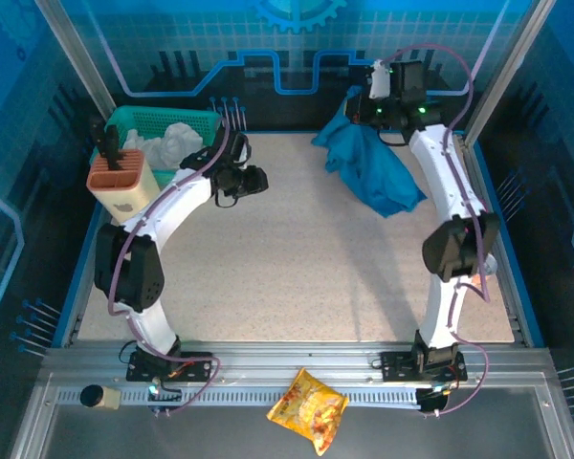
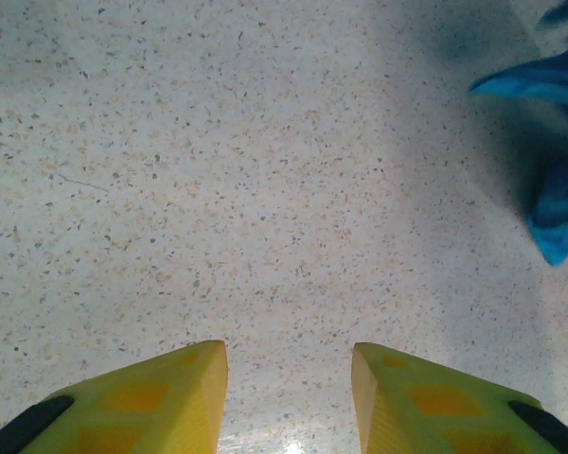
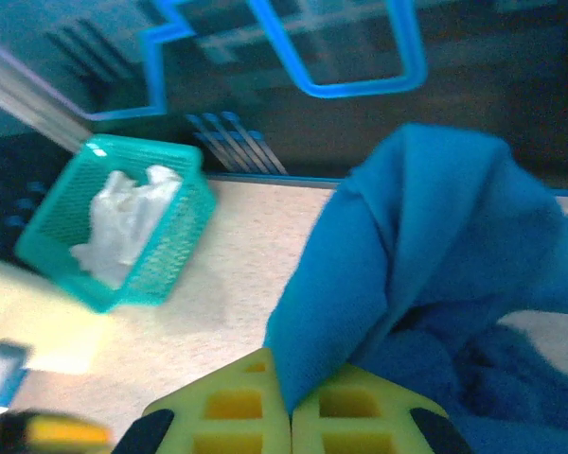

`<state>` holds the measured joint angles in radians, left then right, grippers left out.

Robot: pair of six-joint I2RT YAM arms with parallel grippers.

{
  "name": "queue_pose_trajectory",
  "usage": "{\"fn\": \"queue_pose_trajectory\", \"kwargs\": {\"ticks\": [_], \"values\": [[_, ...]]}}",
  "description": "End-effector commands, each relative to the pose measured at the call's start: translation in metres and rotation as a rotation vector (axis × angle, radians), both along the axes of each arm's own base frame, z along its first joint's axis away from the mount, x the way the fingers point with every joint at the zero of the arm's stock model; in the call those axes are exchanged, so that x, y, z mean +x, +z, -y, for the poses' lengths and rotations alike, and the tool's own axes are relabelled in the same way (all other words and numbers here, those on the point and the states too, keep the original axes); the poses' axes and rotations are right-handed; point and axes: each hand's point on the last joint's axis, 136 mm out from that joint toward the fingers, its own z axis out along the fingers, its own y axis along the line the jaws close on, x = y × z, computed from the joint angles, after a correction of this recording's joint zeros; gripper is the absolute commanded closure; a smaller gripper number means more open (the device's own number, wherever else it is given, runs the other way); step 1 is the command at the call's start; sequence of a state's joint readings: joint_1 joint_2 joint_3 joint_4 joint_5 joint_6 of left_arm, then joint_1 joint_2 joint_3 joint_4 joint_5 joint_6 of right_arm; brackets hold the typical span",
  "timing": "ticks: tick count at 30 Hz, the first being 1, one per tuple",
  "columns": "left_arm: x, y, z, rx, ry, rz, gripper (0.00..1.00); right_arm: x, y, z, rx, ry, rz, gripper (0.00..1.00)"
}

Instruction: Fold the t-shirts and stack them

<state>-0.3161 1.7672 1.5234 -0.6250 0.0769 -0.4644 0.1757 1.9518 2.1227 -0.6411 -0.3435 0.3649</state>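
Bright overhead light, t-shirt [image 1: 368,167] throws soft shadow on the table [image 1: 297,268]; right wrist view's blurry, basket [image 3: 170,255] smeared.

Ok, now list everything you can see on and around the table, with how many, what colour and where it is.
teal-blue soft fabric t-shirt: one, teal-blue, far right of the table, bunched, one end pinched up
teal mesh plastic basket: one, teal, far left corner
crumpled white material: one clump, white, inside the basket
pinkish-orange ribbed container: one, pinkish-orange over cream, left edge beside the basket
yellow-orange snack packet: one, yellow-orange, near metal rail between the arm bases
small black-and-cream cylinder: one, near rail, left end
speckled beige table: one, beige
left claw: one, yellow fingers, open above bare table
right claw: one, yellow fingers, shut on the t-shirt
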Motion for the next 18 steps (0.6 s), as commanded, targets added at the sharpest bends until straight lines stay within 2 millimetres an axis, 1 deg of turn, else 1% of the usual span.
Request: {"fn": "queue_pose_trajectory", "kwargs": {"ticks": [1, 6, 9, 11, 12, 14, 16, 18], "values": [[-0.009, 0.002, -0.011, 0.034, 0.019, -0.006, 0.57, -0.016, -0.045, -0.026, 0.098, 0.101, -0.129, 1.0], [-0.017, -0.001, -0.017, 0.058, 0.026, -0.017, 0.53, -0.048, -0.073, -0.042, 0.093, 0.156, -0.188, 1.0], [-0.02, 0.0, -0.019, 0.066, 0.027, -0.017, 0.52, -0.062, -0.078, -0.048, 0.095, 0.176, -0.201, 1.0], [-0.02, -0.001, -0.02, 0.067, 0.027, -0.019, 0.5, -0.07, -0.074, -0.049, 0.098, 0.19, -0.192, 1.0], [-0.019, -0.002, -0.019, 0.064, 0.026, -0.018, 0.46, -0.075, -0.072, -0.05, 0.099, 0.197, -0.188, 1.0], [-0.015, -0.007, -0.014, 0.043, 0.023, -0.022, 0.36, -0.081, -0.064, -0.048, 0.097, 0.202, -0.171, 1.0], [-0.006, -0.013, -0.001, -0.013, -0.005, -0.021, 0.29, -0.087, -0.053, -0.046, 0.09, 0.204, -0.149, 1.0], [0.007, -0.02, 0.02, -0.09, -0.059, -0.013, 0.26, -0.09, -0.046, -0.043, 0.077, 0.2, -0.135, 1.0]]}}
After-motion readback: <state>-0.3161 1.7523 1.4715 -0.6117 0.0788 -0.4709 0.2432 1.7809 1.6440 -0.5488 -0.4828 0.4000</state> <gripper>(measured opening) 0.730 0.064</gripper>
